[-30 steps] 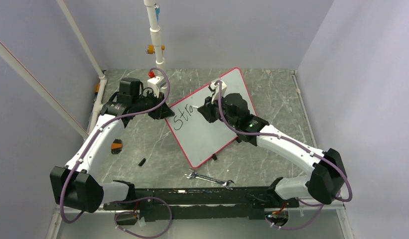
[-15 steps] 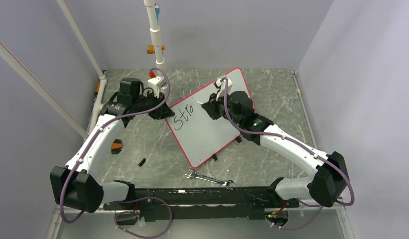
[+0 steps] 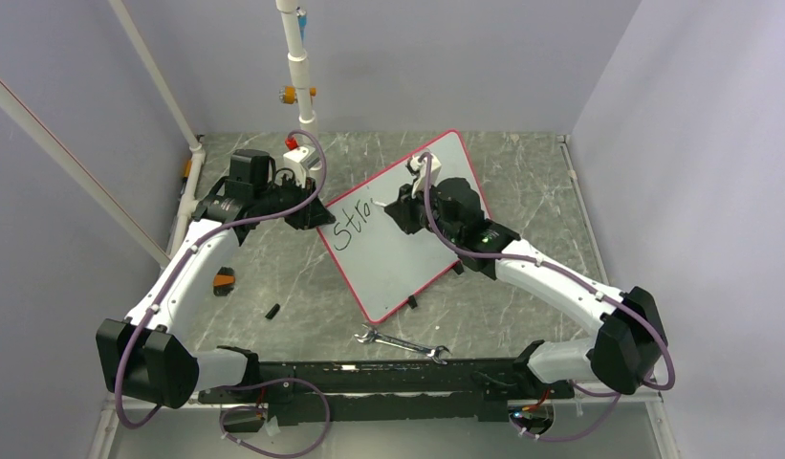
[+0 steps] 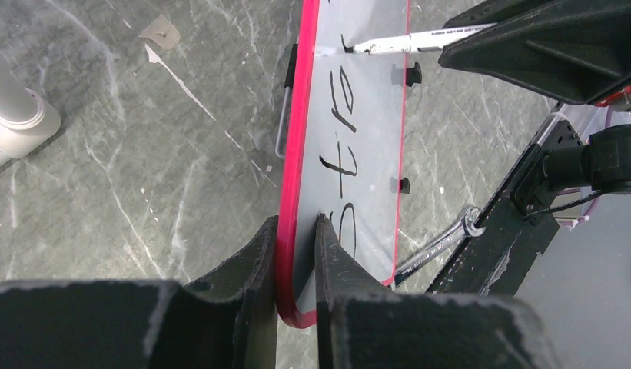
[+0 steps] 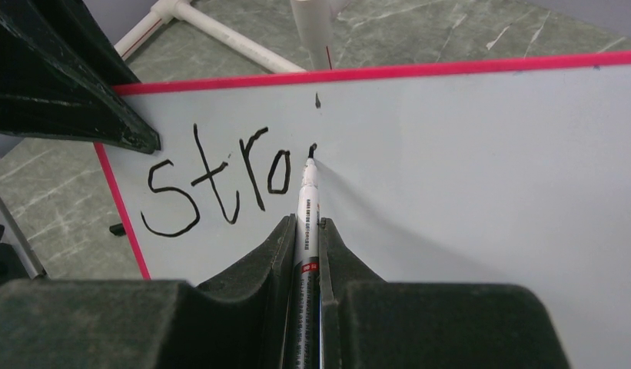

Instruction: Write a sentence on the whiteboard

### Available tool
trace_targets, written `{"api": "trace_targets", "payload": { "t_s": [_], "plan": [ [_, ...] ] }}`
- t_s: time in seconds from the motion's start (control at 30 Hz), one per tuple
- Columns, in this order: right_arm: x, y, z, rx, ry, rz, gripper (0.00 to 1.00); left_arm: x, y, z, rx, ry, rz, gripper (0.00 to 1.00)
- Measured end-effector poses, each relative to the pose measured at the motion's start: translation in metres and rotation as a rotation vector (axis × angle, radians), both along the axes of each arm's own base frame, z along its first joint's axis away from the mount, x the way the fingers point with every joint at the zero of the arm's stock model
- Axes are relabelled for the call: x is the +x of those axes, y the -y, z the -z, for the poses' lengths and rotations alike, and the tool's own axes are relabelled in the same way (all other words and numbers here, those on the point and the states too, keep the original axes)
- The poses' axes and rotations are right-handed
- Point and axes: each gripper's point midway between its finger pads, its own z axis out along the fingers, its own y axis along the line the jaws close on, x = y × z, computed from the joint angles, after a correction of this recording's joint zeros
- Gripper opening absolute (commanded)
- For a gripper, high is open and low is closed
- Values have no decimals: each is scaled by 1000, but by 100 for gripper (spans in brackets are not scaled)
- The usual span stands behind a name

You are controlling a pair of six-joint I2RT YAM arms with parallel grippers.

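We are partway into the sentence. The large flat whiteboard (image 3: pixel 398 273) with its thin red-pink rim stands propped up at a slant, skewed, on the grey-green marbled table (image 3: pixel 273 277), between the two arms. The black handwritten lettering (image 5: pixel 220 184) so far reads "Stro".

The right gripper (image 5: pixel 304 223) has its jaws pressed onto a slim white marker (image 5: pixel 307 201) that runs straight out along the fingers. The marker tip touches the board just right of the "o", where a small hooked stroke has begun. The writing line runs along the board's long axis, away from the left arm's corner. The next letters therefore call for travel to the right across bare white surface, and the right arm is the one placed for it.

The left gripper (image 4: pixel 297 227) pinches the red rim at the corner beside the "S" and holds the board steady. It sits well clear of the pen's path.

Nothing stands in the way along the line, though a small stray black mark lies above the tip. A silver open-ended wrench (image 3: pixel 403 342) lies near the board's near corner, apart from it. An upright white plastic pipe (image 3: pixel 297 57) stands beyond the far edge.
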Motion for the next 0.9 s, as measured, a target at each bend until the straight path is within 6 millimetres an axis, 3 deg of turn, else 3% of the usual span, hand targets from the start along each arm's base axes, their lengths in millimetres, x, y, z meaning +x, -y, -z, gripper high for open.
{"api": "trace_targets", "payload": {
  "t_s": [0.3, 0.9],
  "plan": [
    [-12, 9, 21, -11, -36, 1, 0, 0, -1, 1, 3, -5, -3, 0],
    [-7, 5, 12, 1, -35, 4, 0, 0, -1, 1, 3, -4, -4, 0]
  ]
}}
